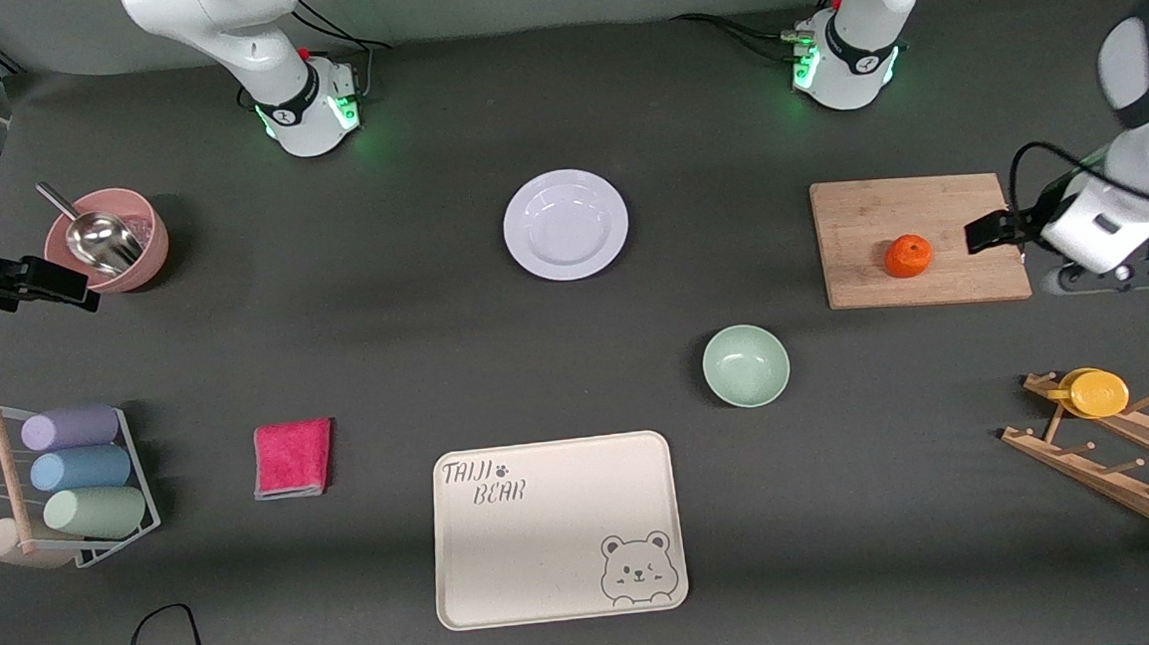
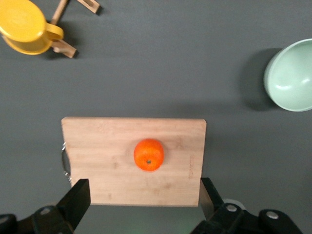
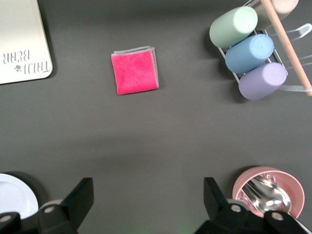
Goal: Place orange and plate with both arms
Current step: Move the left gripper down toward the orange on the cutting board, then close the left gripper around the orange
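Observation:
The orange (image 1: 908, 255) sits on a wooden cutting board (image 1: 921, 281) toward the left arm's end of the table. It also shows in the left wrist view (image 2: 148, 154). My left gripper (image 1: 990, 232) hangs open and empty in the air over the board's edge, apart from the orange, with its jaws wide (image 2: 144, 197). The white plate (image 1: 566, 224) lies on the table between the two arm bases; its rim shows in the right wrist view (image 3: 14, 195). My right gripper (image 1: 84, 291) is open and empty (image 3: 147, 195), up over the table beside the pink bowl.
A pale-green bowl (image 1: 746, 365) and the cream bear tray (image 1: 557, 528) lie nearer the front camera. A pink cloth (image 1: 293, 457), a pink bowl with a metal scoop (image 1: 109, 241), a cup rack (image 1: 76, 483) and a wooden rack with a yellow cup (image 1: 1098, 393) stand around.

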